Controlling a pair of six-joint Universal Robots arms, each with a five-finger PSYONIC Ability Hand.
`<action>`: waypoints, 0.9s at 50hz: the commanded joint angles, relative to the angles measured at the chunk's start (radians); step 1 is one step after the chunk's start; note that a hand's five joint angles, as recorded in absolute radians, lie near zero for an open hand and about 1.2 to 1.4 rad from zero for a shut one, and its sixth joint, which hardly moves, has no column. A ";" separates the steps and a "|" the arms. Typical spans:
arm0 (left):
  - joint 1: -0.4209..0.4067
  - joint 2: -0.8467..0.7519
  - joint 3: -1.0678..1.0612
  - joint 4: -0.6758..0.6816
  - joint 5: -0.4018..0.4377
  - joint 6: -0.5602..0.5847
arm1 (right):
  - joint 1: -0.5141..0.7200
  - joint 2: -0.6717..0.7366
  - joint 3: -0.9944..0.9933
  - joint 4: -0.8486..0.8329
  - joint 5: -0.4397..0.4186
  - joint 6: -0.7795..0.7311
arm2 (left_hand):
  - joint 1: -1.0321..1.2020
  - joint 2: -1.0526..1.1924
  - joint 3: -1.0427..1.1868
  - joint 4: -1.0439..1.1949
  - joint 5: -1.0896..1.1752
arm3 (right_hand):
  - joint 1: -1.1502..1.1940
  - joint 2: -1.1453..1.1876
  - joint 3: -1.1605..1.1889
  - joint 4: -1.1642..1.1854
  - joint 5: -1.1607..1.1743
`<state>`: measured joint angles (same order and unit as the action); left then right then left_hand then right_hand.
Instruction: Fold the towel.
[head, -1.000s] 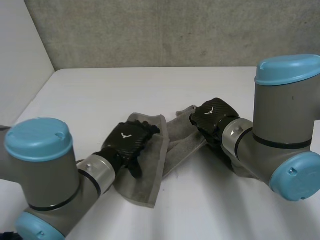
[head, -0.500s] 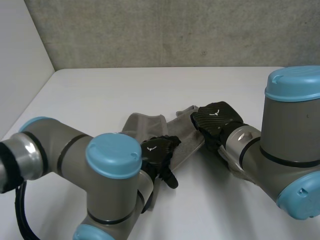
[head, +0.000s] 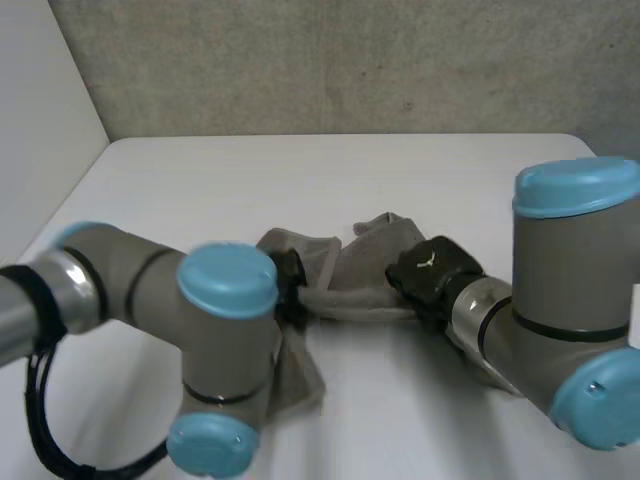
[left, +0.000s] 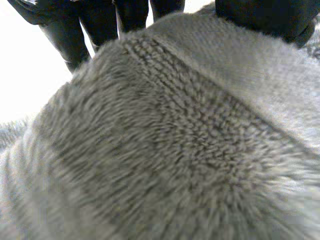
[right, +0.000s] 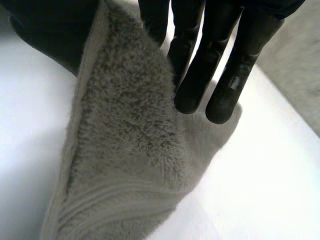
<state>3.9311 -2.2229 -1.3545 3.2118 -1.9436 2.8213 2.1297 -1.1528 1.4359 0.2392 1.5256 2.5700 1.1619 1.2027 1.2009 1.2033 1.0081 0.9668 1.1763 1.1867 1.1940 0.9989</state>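
Towel (head: 345, 280) is centre frame in the head view, on the white desk (head: 300, 170), between the two hands.

Change vs 1 s ago:
- The left hand (left: 75, 35) was lying flat on the left part of the towel. Now the left arm (head: 225, 330) has swung across the lower left of the frame and the hand sits further in, at the towel's left end.
- The right hand (head: 428, 272) has dropped slightly with the towel's right end.
- The towel was bent and rumpled. Now it's gathered into a raised ridge strung between the hands, with a crumpled flap at upper centre and a loose tail hanging lower left, by the left arm.

My read: both ends are picked up and the fold is in progress, not done. The cloth is bunched, so it needs to be drawn out before laying over or the fold comes out lumpy.

Per view:
- Head view gives the overall layout, but the left arm blocks most of the left hand.
- Left wrist view fills that in: the fingers are on one side of a towel ridge and the thumb on the other, with the woven border band running under the palm. Looks like a closed pinch on the cloth.
- Right wrist view: nearly straight fingers (right: 197, 60) press a folded towel edge against the thumb, so it's clamped and hanging free below the fingertips, bare desk on both sides. Head view can't show that grip.
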 joint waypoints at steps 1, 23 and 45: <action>0.091 0.045 0.069 0.016 0.060 0.248 | -0.005 0.119 -0.196 0.003 0.041 -0.168 | 0.234 0.194 0.195 0.193 0.214 | 0.430 0.220 0.210 0.202 0.223; 0.266 0.150 0.383 0.263 0.345 0.658 | 0.006 0.056 -0.394 -0.643 0.047 -0.338 | 0.200 0.159 0.161 0.158 0.179 | 0.430 0.220 0.210 0.202 0.223; 0.215 0.132 -0.256 0.198 0.262 0.656 | -0.008 0.084 0.095 -0.488 0.041 -0.240 | -0.835 -0.876 -0.874 -0.876 -0.856 | 0.430 0.220 0.210 0.202 0.223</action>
<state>4.2113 -2.1420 -1.5251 3.4578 -1.6846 3.4761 2.1229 -1.0555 1.4575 -0.2984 1.5654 2.3075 0.6715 0.6874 0.6887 0.6862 0.5103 0.9668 1.1820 1.1870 1.1941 1.0070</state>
